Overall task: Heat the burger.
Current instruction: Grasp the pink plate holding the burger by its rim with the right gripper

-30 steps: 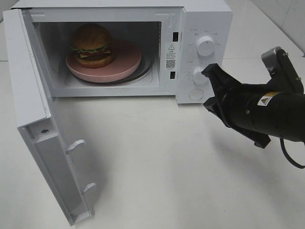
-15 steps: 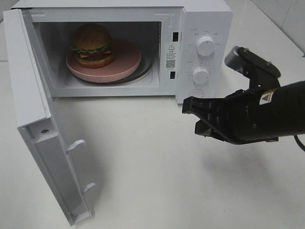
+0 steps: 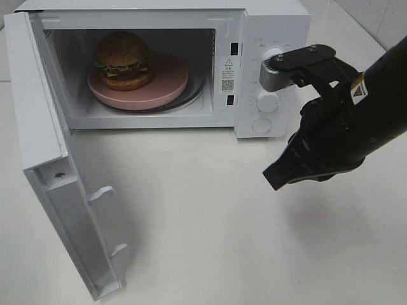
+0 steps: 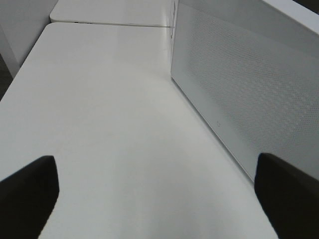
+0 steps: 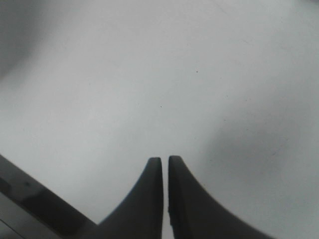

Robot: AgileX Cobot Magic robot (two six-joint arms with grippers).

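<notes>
Push the microwave door (image 3: 48, 114) shut over the burger (image 3: 123, 60) with the released left tool (image 4: 154, 164), keeping the clenched, empty right tool (image 3: 275, 179) clear.

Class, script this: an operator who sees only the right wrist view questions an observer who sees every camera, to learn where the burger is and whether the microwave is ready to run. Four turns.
Operator: I see only the right gripper, shut, above white table. Where is the burger?
Observer: The burger sits on a pink plate inside the microwave.
Operator: Is it closed up, ready to start?
Observer: No. The microwave door stands wide open, swung out to the left in the exterior view.
</notes>
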